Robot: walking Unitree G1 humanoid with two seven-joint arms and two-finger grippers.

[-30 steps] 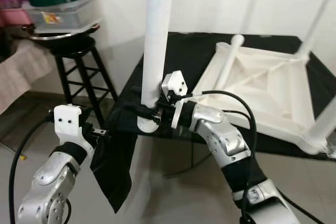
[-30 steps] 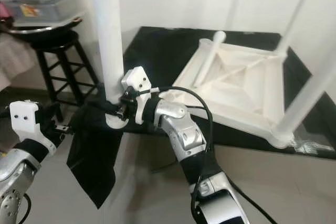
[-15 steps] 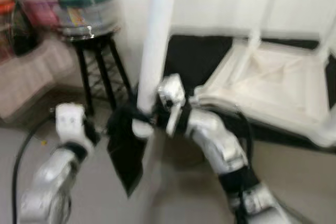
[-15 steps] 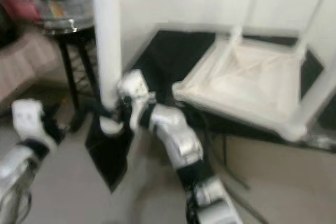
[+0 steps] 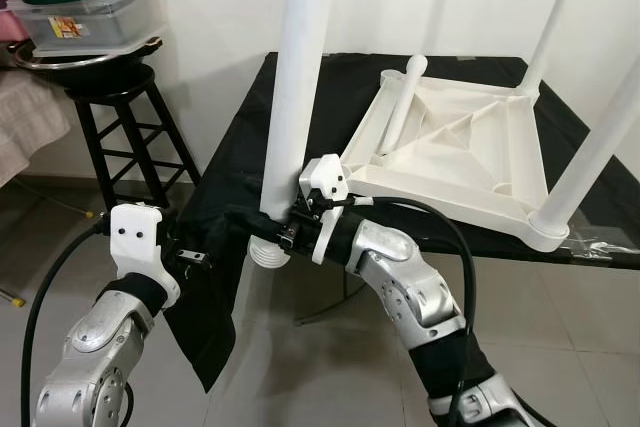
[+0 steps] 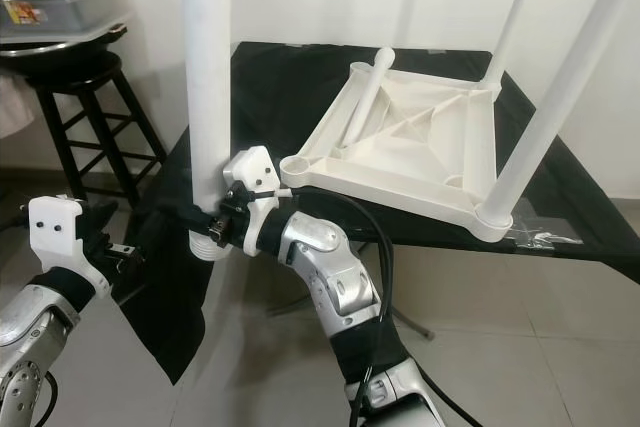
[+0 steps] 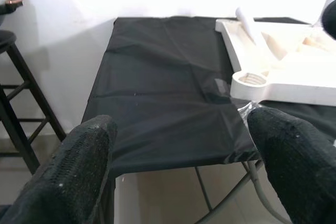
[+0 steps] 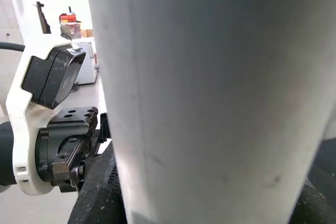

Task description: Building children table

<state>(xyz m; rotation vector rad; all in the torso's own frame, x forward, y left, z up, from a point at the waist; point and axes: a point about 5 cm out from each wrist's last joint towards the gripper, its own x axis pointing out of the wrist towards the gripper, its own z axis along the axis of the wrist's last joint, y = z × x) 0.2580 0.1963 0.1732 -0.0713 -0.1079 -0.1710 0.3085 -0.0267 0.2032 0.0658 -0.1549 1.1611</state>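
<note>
Head views: right gripper (image 5: 283, 230) is pinching white table leg (image 5: 295, 77) low, near its threaded end; left gripper (image 7: 178, 166) is hanging spread; leg probably light, stiff, slick plastic; top-heavy.

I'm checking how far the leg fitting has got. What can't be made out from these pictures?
- Top of the held white leg: cut off by the head views' upper edge.
- Right gripper fingertips: hidden behind the leg's base.
- Empty corner socket threads: too small in the left wrist view.
- Label on the container on the stool: too small.
</note>
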